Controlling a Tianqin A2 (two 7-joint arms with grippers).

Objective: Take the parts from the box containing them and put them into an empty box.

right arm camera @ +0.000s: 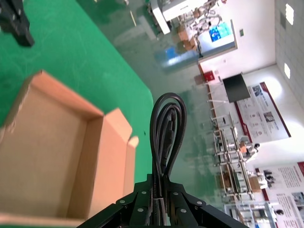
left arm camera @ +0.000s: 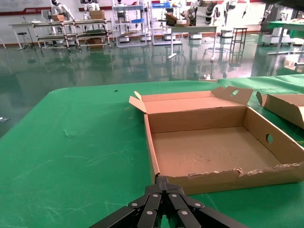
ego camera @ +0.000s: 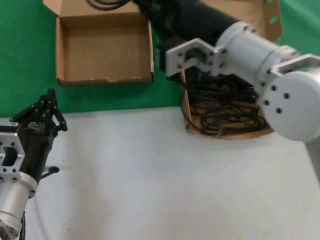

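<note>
The empty box (ego camera: 105, 47), squarish and shallow, lies on the green mat at the far left; its bare floor (left arm camera: 209, 152) and frayed front rim show in the left wrist view. The bigger box (ego camera: 265, 20) at the right holds several coiled black cords (ego camera: 225, 107). My right gripper (ego camera: 143, 7) reaches across to the far side of the empty box and is shut on a looped black cord (right arm camera: 166, 128), whose loops (ego camera: 107, 4) hang over the box's lid flap. My left gripper (ego camera: 50, 97) is shut, holds nothing, and is raised at the near left, just short of the empty box's front corner (left arm camera: 163, 179).
The near half of the table is white (ego camera: 150, 175), the far half green mat (ego camera: 25, 60). The right arm's silver forearm (ego camera: 250, 55) spans over the bigger box. An edge of that box (left arm camera: 285, 107) shows beside the empty one in the left wrist view.
</note>
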